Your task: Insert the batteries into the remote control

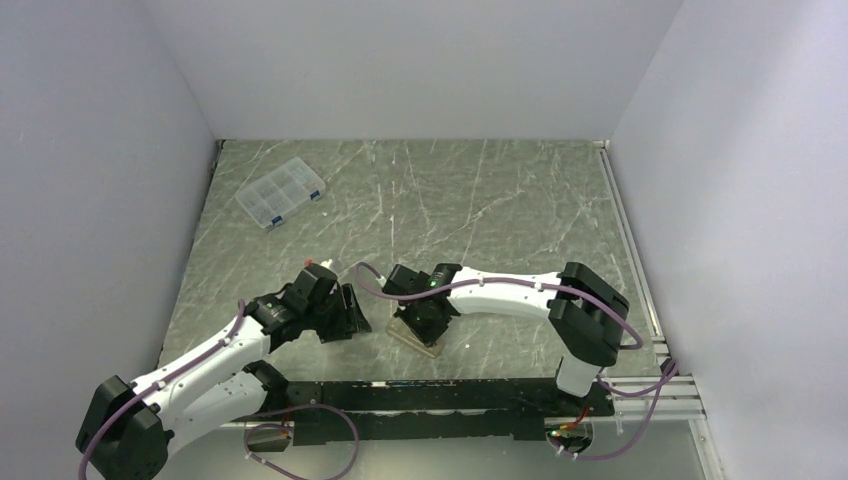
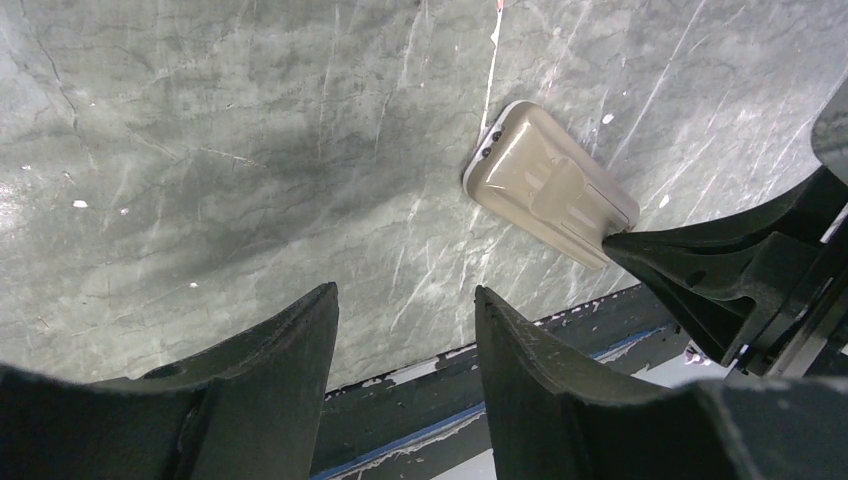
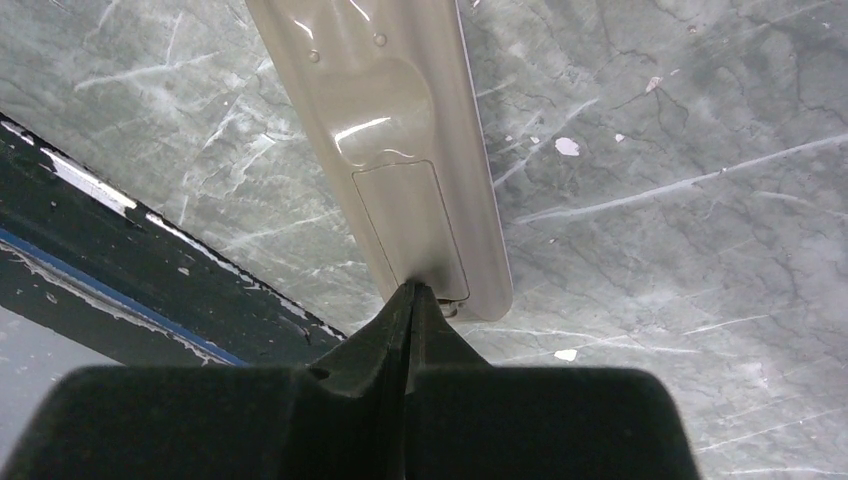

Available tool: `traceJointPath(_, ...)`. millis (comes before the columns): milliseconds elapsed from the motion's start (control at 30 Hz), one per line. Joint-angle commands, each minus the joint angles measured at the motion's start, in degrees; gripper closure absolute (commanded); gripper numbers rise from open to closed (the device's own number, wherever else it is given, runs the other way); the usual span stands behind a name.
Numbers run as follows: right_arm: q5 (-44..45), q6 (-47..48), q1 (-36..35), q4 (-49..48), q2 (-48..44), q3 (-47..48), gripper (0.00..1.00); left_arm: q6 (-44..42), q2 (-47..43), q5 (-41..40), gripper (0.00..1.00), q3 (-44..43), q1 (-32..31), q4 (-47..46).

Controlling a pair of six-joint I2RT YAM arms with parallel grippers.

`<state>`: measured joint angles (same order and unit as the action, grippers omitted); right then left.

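Grey-green marbled bench, scratched and flecked with white, sits between plain pale walls. We see the remote control lying back-up near the middle of the near edge, just off the dark rail. The right gripper has its fingers pressed flat together, holding nothing, with the tip touching the end of the battery cover. The left gripper hovers just beside it, fingers apart with only bare bench between them. We cannot pick out the batteries with any certainty.

We judge the risks as follows. The remote's back is smooth, glossy plastic and the bench looks slick, so a push on the cover could slide the whole handset toward the rail (nothing pins it). The thin tip could also skid off the rounded surface.

The handset is a slim beige slab with rounded corners and a raised hump, and the cover shows only as a faint rectangular seam. A clear compartmented box rests toward the far left corner.
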<state>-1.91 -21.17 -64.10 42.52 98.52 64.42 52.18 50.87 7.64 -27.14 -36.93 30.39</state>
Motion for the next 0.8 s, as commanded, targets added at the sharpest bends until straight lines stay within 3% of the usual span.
traceJointPath(0,3.0,-0.5,0.1,1.0,-2.1,1.2,0.99,-0.7,0.0,-1.0,0.42,-2.5,0.3,0.4)
traceJointPath(267,2.6,0.2,0.2,-0.9,-7.4,-0.1,0.60,-1.0,-1.0,-1.3,0.42,-3.0,0.3,1.7)
traceJointPath(400,2.2,1.0,0.1,-3.1,-8.8,-1.8,0.48,-1.4,-0.9,-1.0,0.43,-3.8,0.3,2.2)
traceJointPath(533,-0.4,2.6,0.0,-5.2,-9.7,-3.6,0.28,-2.2,-1.1,-0.4,0.43,-4.5,0.3,2.8)
traceJointPath(767,-0.9,3.7,0.1,-9.0,-9.7,-6.6,0.20,-2.7,-2.5,-0.8,0.36,-5.8,0.3,4.6)
